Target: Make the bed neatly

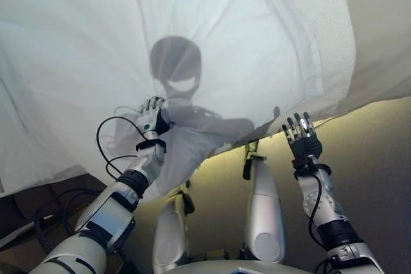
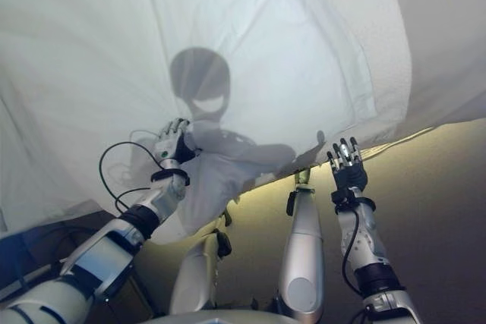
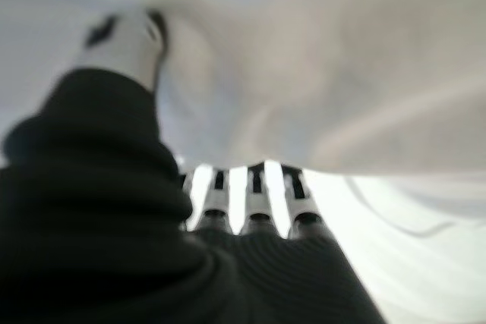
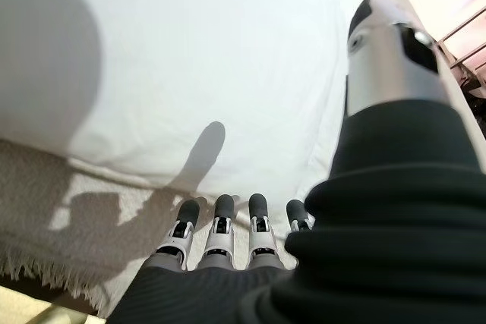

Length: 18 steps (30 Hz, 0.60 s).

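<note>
1. The white sheet (image 1: 212, 43) covers the bed and spills over its near edge, so the cover is on but not yet flat. The left hand (image 1: 151, 116) sits at that draped edge with its fingers (image 3: 256, 187) curled over a fold of cloth; whether they grip it cannot be told.
2. If the left hand pulls with only a loose hold, the fold could slip free or bunch into a ridge.
3. A pale textured blanket (image 4: 83, 225) with a fringed hem lies under the sheet along the edge, and dragging one layer could skew the other.
4. The right hand (image 1: 302, 136) hangs just off the edge, fingers straight, holding nothing; a one-sided pull would leave the sheet crooked.
</note>
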### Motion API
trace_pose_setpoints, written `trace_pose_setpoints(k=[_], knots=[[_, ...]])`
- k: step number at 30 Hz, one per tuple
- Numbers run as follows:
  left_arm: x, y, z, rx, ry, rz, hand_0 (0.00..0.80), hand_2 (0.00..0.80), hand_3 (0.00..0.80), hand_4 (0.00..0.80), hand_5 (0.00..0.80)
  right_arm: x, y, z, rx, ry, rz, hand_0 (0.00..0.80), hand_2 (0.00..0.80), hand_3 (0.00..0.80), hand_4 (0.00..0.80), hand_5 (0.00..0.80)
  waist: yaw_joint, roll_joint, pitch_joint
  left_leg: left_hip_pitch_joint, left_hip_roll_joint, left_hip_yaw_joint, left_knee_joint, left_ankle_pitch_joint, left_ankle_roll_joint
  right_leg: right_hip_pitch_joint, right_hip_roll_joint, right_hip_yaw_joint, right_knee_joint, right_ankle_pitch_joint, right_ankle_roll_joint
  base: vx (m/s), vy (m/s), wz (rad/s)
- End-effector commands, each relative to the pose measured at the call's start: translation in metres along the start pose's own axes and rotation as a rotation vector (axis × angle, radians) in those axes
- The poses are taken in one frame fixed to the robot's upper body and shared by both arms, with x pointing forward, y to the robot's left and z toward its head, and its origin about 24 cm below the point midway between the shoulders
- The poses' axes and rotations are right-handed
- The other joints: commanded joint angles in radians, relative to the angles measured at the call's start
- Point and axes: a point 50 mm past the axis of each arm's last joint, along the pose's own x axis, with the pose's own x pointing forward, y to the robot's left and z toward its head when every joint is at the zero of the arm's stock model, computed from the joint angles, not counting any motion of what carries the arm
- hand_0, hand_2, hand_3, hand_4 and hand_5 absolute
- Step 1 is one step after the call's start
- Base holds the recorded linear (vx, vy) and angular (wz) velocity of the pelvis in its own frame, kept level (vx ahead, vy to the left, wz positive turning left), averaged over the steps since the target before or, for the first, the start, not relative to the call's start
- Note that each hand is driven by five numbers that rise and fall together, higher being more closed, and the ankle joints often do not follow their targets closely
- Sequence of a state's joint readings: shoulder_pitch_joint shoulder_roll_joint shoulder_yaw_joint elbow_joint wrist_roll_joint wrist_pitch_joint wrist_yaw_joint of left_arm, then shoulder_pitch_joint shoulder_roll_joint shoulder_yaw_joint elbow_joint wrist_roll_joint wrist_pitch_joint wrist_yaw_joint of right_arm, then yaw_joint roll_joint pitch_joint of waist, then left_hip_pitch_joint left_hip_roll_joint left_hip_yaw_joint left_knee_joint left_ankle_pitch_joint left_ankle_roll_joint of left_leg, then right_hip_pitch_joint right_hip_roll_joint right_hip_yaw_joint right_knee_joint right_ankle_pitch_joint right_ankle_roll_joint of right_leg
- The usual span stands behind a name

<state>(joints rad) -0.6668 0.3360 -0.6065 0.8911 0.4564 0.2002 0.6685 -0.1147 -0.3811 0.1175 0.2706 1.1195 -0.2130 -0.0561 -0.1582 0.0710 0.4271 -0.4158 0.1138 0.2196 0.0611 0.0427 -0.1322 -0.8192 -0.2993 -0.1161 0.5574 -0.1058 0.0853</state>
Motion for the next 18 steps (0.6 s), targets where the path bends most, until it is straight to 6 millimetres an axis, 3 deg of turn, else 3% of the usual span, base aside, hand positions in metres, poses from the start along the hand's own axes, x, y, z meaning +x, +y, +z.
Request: trace_pose_setpoints(k=[1, 10, 14, 18], knots=[[-0.010, -0.011, -0.035, 0.054, 0.128, -0.075, 0.800, 0.800, 0.800, 0.800, 0.800, 0.003, 0.016, 0.017, 0.003, -0.101, 0.062, 0.000, 0.000, 0.000, 0.000, 0.000, -0.006, -0.070, 0.068, -0.101, 0.067, -0.037, 0.065, 0.054, -0.023, 0.129, -0.041, -0.038, -0.368, 0.289, 0.155, 0.000, 0.000, 0.00], [-0.018, -0.016, -0.042, -0.003, 0.141, -0.089, 0.800, 0.800, 0.800, 0.800, 0.800, 0.000, 0.003, 0.018, 0.009, -0.081, 0.044, 0.000, 0.000, 0.000, 0.000, 0.000, -0.008, -0.056, 0.045, -0.047, 0.073, -0.012, 0.066, 0.043, -0.021, 0.170, -0.065, -0.056, -0.368, 0.276, 0.157, 0.009, 0.003, -0.02], [-0.032, -0.027, -0.054, -0.043, 0.171, -0.132, 0.800, 0.800, 0.800, 0.800, 0.800, -0.009, -0.015, 0.015, 0.003, -0.052, 0.020, 0.000, 0.000, 0.000, 0.000, 0.000, -0.011, -0.040, 0.005, 0.029, 0.068, 0.007, 0.066, 0.026, -0.022, 0.225, -0.091, -0.069, -0.360, 0.265, 0.158, 0.071, 0.034, -0.08], [-0.061, -0.045, -0.077, -0.075, 0.263, -0.225, 0.800, 0.800, 0.800, 0.800, 0.800, -0.018, -0.040, 0.013, -0.046, 0.000, -0.012, 0.000, 0.000, 0.000, 0.000, 0.000, -0.023, -0.010, -0.055, 0.122, 0.054, 0.037, 0.058, 0.028, -0.015, 0.287, -0.124, -0.079, -0.359, 0.271, 0.149, 0.118, 0.105, 0.10]])
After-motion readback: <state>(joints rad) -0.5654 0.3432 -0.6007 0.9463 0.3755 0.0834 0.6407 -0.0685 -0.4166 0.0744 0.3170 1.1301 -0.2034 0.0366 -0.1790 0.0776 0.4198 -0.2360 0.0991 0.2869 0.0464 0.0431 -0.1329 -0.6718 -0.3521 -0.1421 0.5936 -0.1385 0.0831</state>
